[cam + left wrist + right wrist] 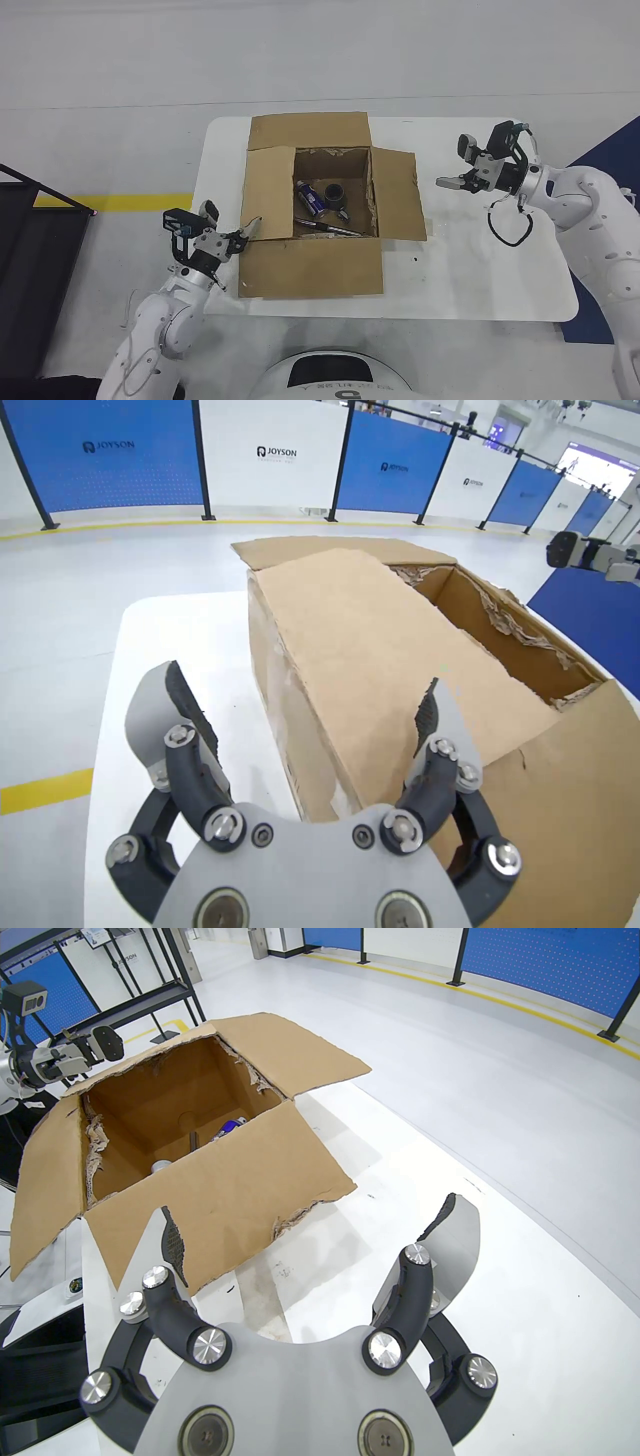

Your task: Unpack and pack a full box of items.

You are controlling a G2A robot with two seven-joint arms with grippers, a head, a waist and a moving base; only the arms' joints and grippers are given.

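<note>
An open cardboard box (310, 265) stands on the white table (480, 270), all its flaps folded outward. Inside lie a blue-and-white tube (307, 196), a dark ring-shaped part (334, 194) and a dark pen-like tool (330, 229); the tube (231, 1126) also peeks over a flap in the right wrist view. My left gripper (230, 233) hangs open beside the box's left flap (380, 660), nothing between its fingers. My right gripper (462, 170) is open above the table, to the right of the box (150, 1138), empty.
A black rack (30, 270) stands on the floor left of the table, beside a yellow floor line (120, 202). A blue mat (610, 150) lies at the right. Bare tabletop stretches right of the box and along the front.
</note>
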